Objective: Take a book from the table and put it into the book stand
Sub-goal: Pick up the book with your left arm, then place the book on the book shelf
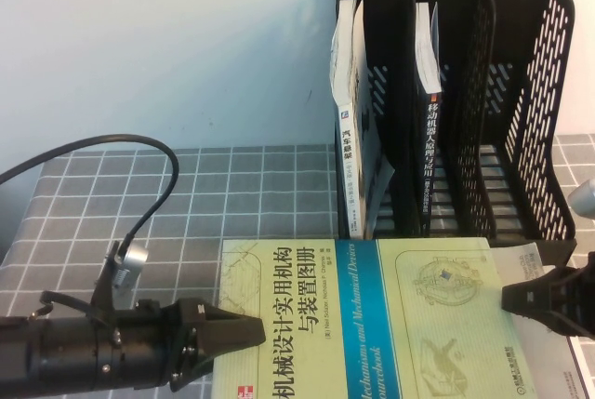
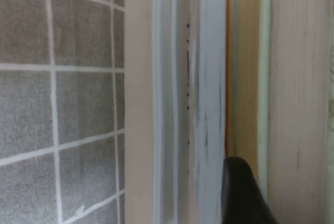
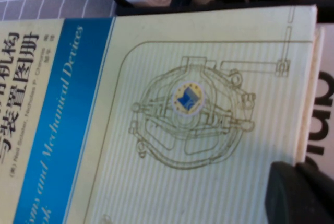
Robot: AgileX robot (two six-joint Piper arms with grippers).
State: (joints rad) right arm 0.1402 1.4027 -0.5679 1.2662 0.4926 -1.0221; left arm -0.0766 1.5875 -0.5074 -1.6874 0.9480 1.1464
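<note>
The book (image 1: 372, 325) lies flat on a stack of other books in front of the book stand (image 1: 530, 92); its pale yellow-green cover and blue band face up. It also shows in the right wrist view (image 3: 156, 130). My left gripper (image 1: 260, 329) is open around the book's left edge. In the left wrist view the gripper (image 2: 237, 169) is against stacked page edges (image 2: 209, 78). My right gripper (image 1: 507, 299) is shut at the book's right edge, and it shows there in the right wrist view (image 3: 297, 172). The stand's right slot is empty.
A white-spined book (image 1: 349, 139) leans in the stand's left slot and a dark-spined book (image 1: 429, 139) stands in the middle slot. Another white book (image 3: 323, 104) lies under the big book's right edge. A black cable (image 1: 139, 143) arcs over the left arm.
</note>
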